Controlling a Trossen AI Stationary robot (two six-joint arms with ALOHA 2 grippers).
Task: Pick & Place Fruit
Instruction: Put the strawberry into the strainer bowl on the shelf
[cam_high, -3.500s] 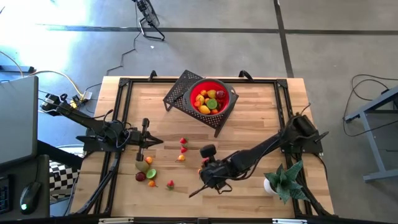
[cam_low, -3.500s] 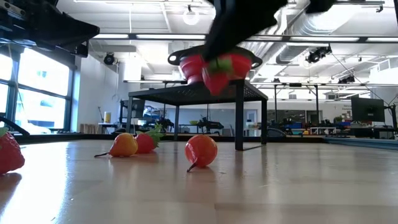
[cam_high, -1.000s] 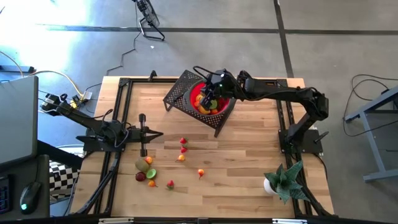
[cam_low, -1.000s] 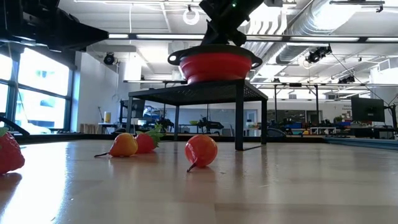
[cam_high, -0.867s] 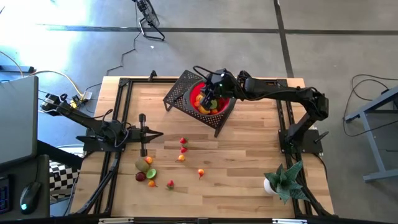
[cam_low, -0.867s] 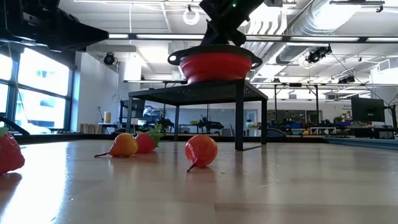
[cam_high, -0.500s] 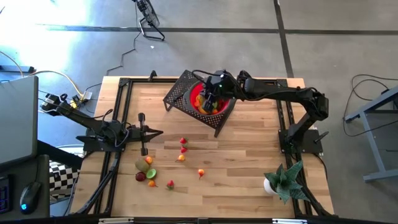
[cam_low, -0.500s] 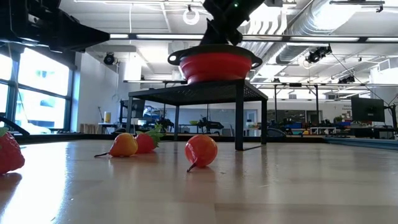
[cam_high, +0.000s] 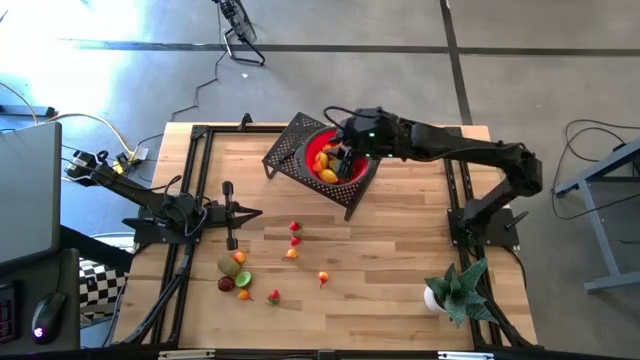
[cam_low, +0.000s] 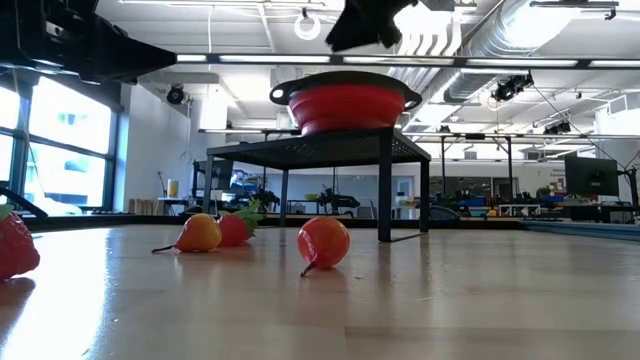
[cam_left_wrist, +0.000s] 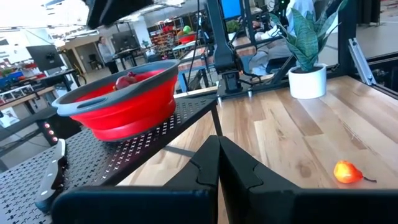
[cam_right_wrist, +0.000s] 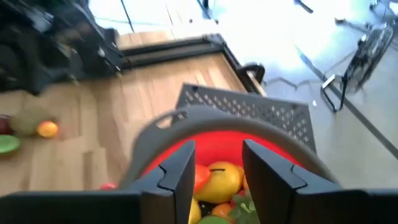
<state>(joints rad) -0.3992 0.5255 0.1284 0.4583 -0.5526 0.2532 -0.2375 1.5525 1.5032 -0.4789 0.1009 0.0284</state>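
Right gripper (cam_high: 345, 158) hangs over the red bowl (cam_high: 322, 143), fingers parted a little with nothing between them. From above: the bowl sits on a black rack (cam_high: 292, 140) at the table's far edge, piled with fruit; nine or so loose fruits (cam_high: 291, 254) lie on the wood toward the near-left, well apart from that gripper and much nearer the left gripper (cam_high: 229, 243), which is parked pinched shut just beside them. Table level now: bowl (cam_low: 345, 105) up on the rack, four fruits in sight, the red one (cam_low: 324, 241) at the left edge nearest. Left wrist: closed fingers, bowl (cam_left_wrist: 124, 102) ahead, one orange fruit (cam_left_wrist: 347, 172) off to the side, a potted plant (cam_left_wrist: 307, 79) beyond. Right wrist: fingers (cam_right_wrist: 177, 177) narrowly open straight above the heaped fruit (cam_right_wrist: 222, 178); I'd say the next pick lies back toward the near-left.
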